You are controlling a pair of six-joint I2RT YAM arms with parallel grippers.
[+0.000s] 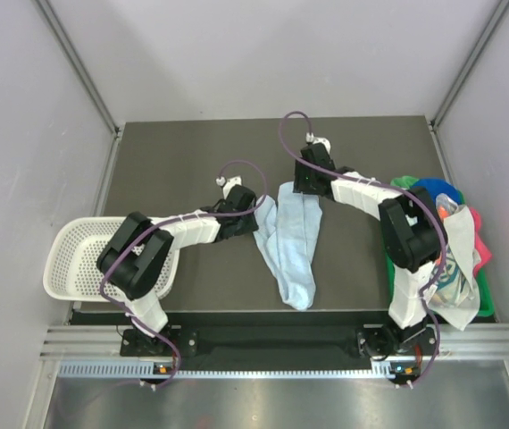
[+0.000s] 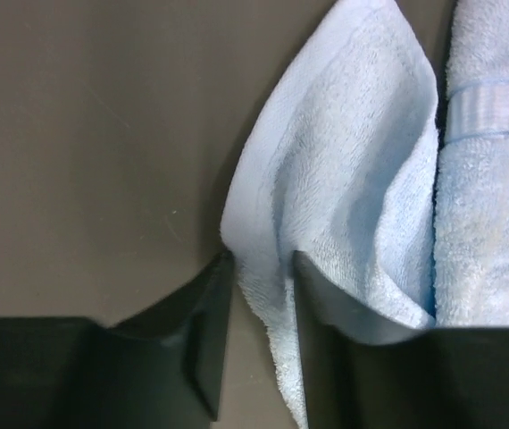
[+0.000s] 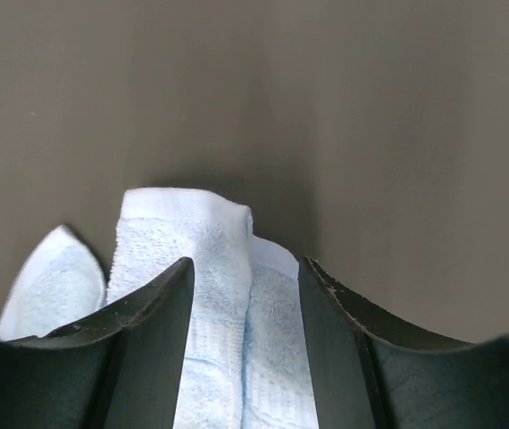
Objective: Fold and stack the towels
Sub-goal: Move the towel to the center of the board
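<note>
The pale blue towel (image 1: pixel 292 246) lies mid-table (image 1: pixel 183 152), and spreading it flat looks like the step in hand. To do that well, the arms should draw apart evenly and low, so neither edge slips free. The right gripper (image 3: pixel 246 268) is part open around the far folded end. The left gripper (image 2: pixel 262 268) pinches the left edge. The towel is a long, bunched strip of soft terry with a woven band.

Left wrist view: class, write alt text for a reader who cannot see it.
The left gripper straddles a rumpled edge of the pale blue towel on the dark table. More of the towel fills the upper right.
</note>
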